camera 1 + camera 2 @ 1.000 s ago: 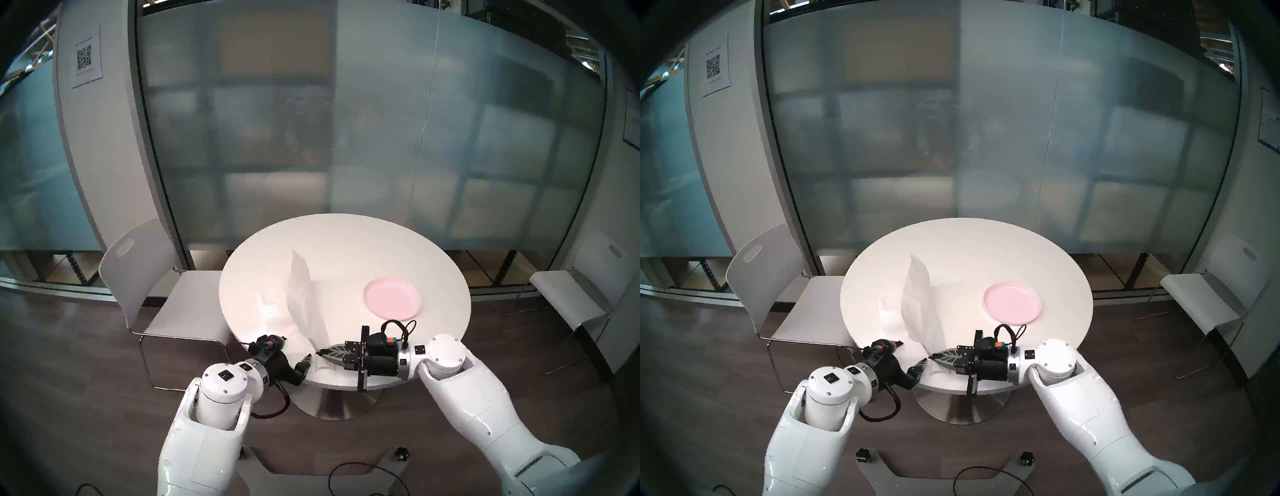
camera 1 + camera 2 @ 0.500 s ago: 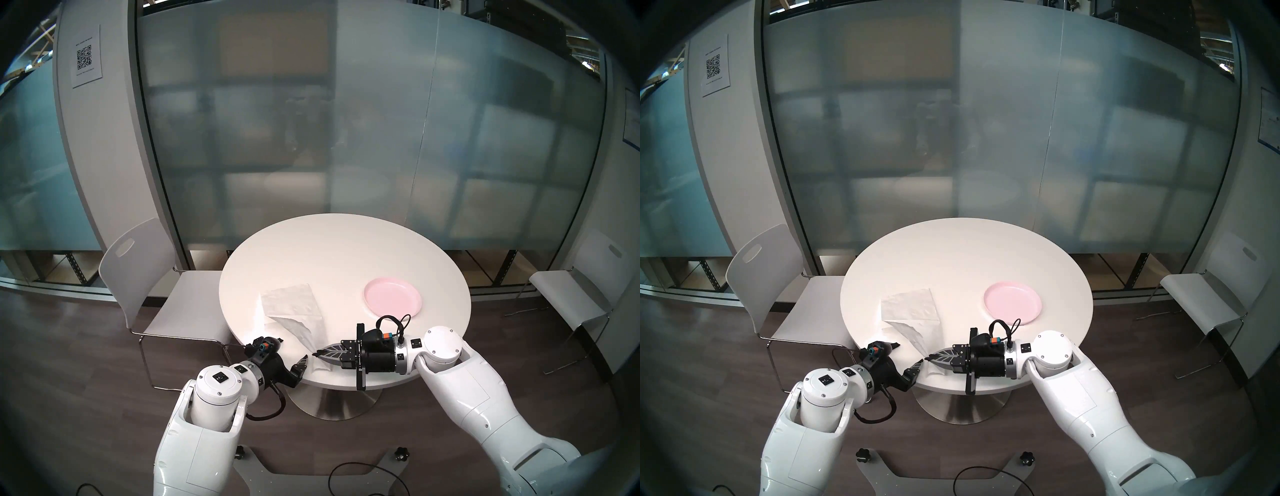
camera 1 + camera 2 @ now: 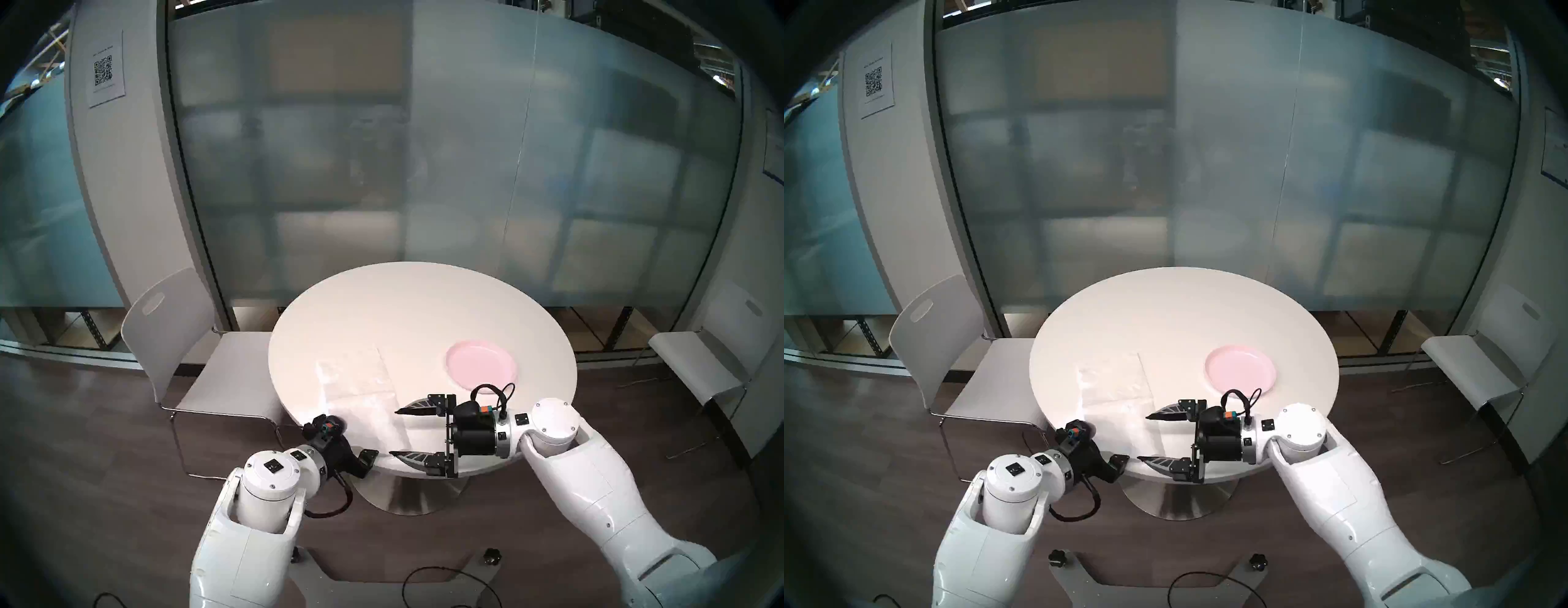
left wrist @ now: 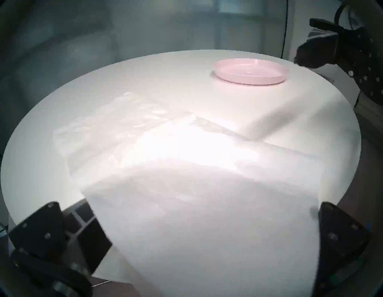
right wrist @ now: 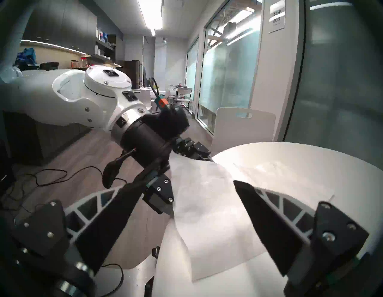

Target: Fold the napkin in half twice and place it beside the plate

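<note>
The white napkin [image 3: 365,395] lies flat as a long rectangle on the front left of the round white table [image 3: 424,305]. Its near end hangs over the table's front edge, as the left wrist view [image 4: 186,166] and the right wrist view [image 5: 207,207] show. The pale pink plate [image 3: 481,366] sits empty at the right, apart from the napkin. My right gripper [image 3: 394,433] is open and empty just right of the napkin's near end. My left gripper [image 3: 353,441] is open at the front edge, with the overhanging napkin between its fingers [image 4: 41,224].
A white chair [image 3: 169,331] stands left of the table and another [image 3: 695,365] at the right. A frosted glass wall runs behind. Cables lie on the floor by my base.
The right gripper held the napkin's corner with the sheet standing up. The sheet came down flat, and the right gripper opened and let go.
</note>
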`<state>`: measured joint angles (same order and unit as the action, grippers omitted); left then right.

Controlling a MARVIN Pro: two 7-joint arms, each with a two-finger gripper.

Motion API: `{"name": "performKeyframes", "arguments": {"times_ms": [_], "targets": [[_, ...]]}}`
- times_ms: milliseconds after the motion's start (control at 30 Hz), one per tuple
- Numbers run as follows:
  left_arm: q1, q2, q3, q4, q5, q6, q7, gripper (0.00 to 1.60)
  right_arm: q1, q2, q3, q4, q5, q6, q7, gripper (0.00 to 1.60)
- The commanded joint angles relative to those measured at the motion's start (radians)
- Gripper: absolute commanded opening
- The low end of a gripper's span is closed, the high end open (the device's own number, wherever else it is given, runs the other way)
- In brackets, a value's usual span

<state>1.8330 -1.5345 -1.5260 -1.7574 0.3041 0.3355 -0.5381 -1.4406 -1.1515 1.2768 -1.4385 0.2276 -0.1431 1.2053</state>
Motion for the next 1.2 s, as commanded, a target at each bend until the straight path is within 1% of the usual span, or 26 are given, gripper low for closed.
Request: {"name": "performKeyframes", "arguments": {"times_ms": [0, 67, 100, 133, 200, 367, 633, 667, 700, 867, 967, 1000, 1033, 1067, 1100, 1133, 1167], "targets": [[0.011, -0.001, 0.007, -0.018, 0.002, -0.004, 0.000, 1.60, -0.036, 0.025, 0.055, -0.064, 0.042, 0.016, -0.011, 1.60], [0.021, 0.005, 0.009, -0.027, 0.003, -0.010, -0.004, 1.60, -0.025, 0.029, 0.066, -0.053, 0.041, 0.017, -0.011, 1.60], [0.039, 0.017, 0.012, -0.046, 0.006, -0.011, -0.016, 1.60, -0.008, 0.026, 0.078, -0.023, 0.034, 0.013, -0.018, 1.60], [0.047, 0.020, 0.012, -0.053, 0.007, -0.012, -0.018, 1.60, -0.001, 0.023, 0.082, -0.011, 0.034, 0.012, -0.018, 1.60], [0.056, 0.025, 0.013, -0.059, 0.009, -0.014, -0.021, 1.60, 0.010, 0.023, 0.084, 0.000, 0.027, 0.008, -0.022, 1.60], [0.092, 0.044, 0.010, -0.103, 0.012, -0.027, -0.040, 1.60, 0.066, 0.004, 0.090, 0.071, 0.015, 0.004, -0.038, 1.60], [0.143, 0.053, -0.013, -0.219, -0.019, -0.023, -0.083, 1.60, 0.148, -0.027, 0.079, 0.185, 0.002, -0.007, -0.051, 1.60], [0.143, 0.053, -0.013, -0.219, -0.019, -0.023, -0.083, 1.60, 0.148, -0.027, 0.079, 0.185, 0.002, -0.007, -0.051, 1.60], [0.149, 0.059, -0.013, -0.228, -0.019, -0.028, -0.089, 1.60, 0.164, -0.036, 0.074, 0.201, -0.002, -0.006, -0.053, 1.60], [0.168, 0.058, -0.010, -0.249, -0.023, -0.025, -0.102, 1.60, 0.211, -0.071, 0.064, 0.249, -0.049, 0.010, -0.077, 1.60], [0.172, 0.059, -0.006, -0.247, -0.021, -0.023, -0.106, 1.60, 0.229, -0.092, 0.074, 0.268, -0.070, 0.021, -0.094, 1.60], [0.174, 0.058, -0.006, -0.245, -0.021, -0.019, -0.107, 1.60, 0.262, -0.090, 0.057, 0.295, -0.082, 0.020, -0.088, 1.60], [0.177, 0.058, -0.006, -0.242, -0.020, -0.019, -0.106, 1.60, 0.235, -0.099, 0.080, 0.269, -0.091, 0.024, -0.104, 1.60], [0.180, 0.057, -0.007, -0.240, -0.019, -0.018, -0.105, 1.60, 0.275, -0.101, 0.064, 0.306, -0.097, 0.026, -0.095, 1.60], [0.182, 0.056, -0.008, -0.237, -0.020, -0.015, -0.104, 1.60, 0.264, -0.106, 0.075, 0.293, -0.106, 0.031, -0.102, 1.60], [0.186, 0.058, -0.011, -0.233, -0.020, -0.016, -0.104, 1.60, 0.292, -0.107, 0.065, 0.317, -0.113, 0.032, -0.095, 1.60], [0.189, 0.059, -0.012, -0.231, -0.019, -0.017, -0.104, 1.60, 0.266, -0.113, 0.084, 0.291, -0.121, 0.035, -0.104, 1.60]]}}
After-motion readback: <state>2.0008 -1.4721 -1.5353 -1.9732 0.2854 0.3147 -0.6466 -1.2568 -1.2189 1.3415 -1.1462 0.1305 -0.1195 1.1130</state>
